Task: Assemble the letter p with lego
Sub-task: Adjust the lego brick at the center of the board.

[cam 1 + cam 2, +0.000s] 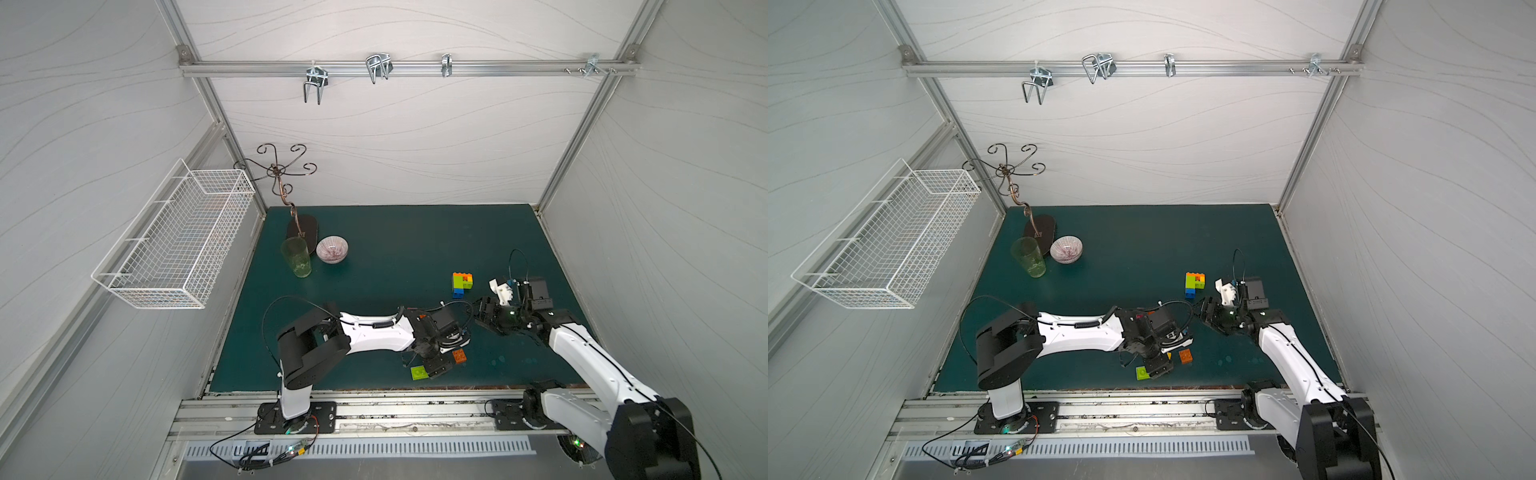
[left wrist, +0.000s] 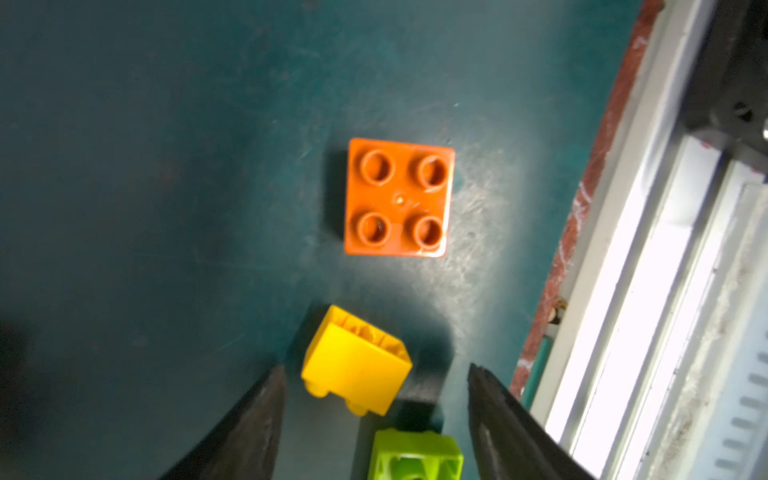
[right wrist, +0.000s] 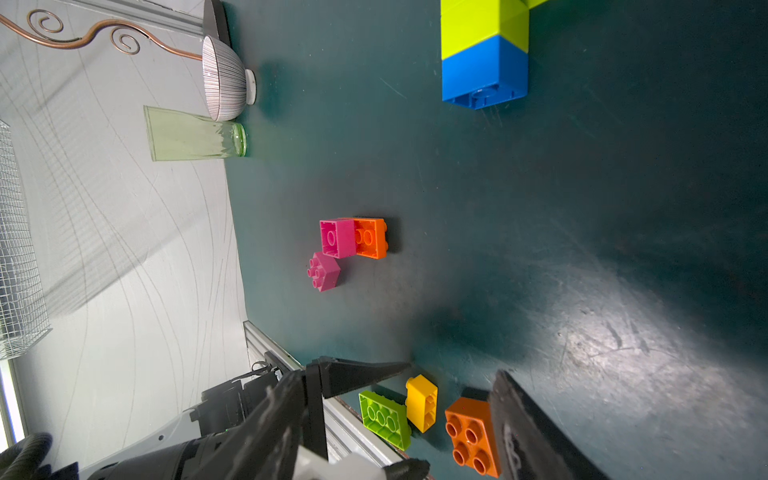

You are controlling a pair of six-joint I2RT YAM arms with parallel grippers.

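In both top views the lego lies in two groups on the table (image 1: 395, 249). A part-built stack (image 1: 461, 284) of orange, lime and blue sits right of centre, and loose bricks lie low in the middle, among them a yellow brick (image 2: 357, 357) tipped on its side near an orange brick (image 2: 399, 197) and a lime brick (image 2: 415, 455). The left pincer (image 2: 376, 370) stands released astride the yellow brick without clamping it, and the right pincer (image 3: 454, 369) hangs released and empty near the stack. The bricks look light, rigid and slick-walled, so a square squeeze across two flat opposite walls seems safest, since a skewed pinch could squirt the brick out.
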